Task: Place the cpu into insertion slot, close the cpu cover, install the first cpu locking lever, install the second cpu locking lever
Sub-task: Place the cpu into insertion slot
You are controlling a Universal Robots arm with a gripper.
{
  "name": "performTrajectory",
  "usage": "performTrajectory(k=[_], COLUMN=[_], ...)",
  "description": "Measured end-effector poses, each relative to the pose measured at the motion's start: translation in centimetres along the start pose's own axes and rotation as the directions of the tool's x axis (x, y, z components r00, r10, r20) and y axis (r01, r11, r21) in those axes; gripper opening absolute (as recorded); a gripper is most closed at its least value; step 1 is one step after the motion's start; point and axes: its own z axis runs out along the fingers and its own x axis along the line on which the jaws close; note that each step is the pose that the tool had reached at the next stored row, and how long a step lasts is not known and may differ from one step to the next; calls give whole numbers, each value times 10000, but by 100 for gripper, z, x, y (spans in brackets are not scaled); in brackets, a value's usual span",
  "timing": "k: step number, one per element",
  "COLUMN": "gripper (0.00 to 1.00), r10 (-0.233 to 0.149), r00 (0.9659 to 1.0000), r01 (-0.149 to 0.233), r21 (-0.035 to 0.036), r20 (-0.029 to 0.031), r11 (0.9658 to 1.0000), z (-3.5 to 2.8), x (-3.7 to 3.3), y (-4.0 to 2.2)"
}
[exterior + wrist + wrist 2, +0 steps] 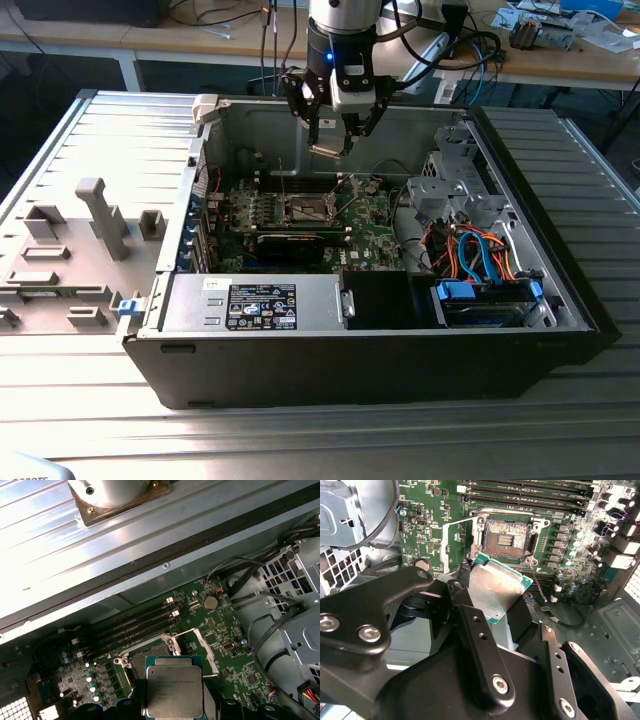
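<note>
One chip is all you carry: your gripper (331, 140) has its fingers clamped on opposite edges of the cpu (497, 587), silvery top showing. Below it, with clear air between, lies the insertion slot (506, 535), dark and bare. The chip looks slightly twisted against the socket's edges, though the viewing angle may account for that. In the exterior view your arm hangs vertical, wrist above the computer case (300, 350), well above the green motherboard (375, 235).

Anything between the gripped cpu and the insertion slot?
Nothing. In the second wrist view, only open air separates the silvery square cpu from the dark metal-rimmed insertion slot.
</note>
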Motion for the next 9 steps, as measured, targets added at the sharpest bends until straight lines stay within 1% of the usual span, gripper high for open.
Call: performTrajectory(k=[9], gripper=[54], r10=[90], r00=[10000], r01=[-90], r21=[-2], r20=[8], r11=[10000], z=[0], x=[0], y=[0])
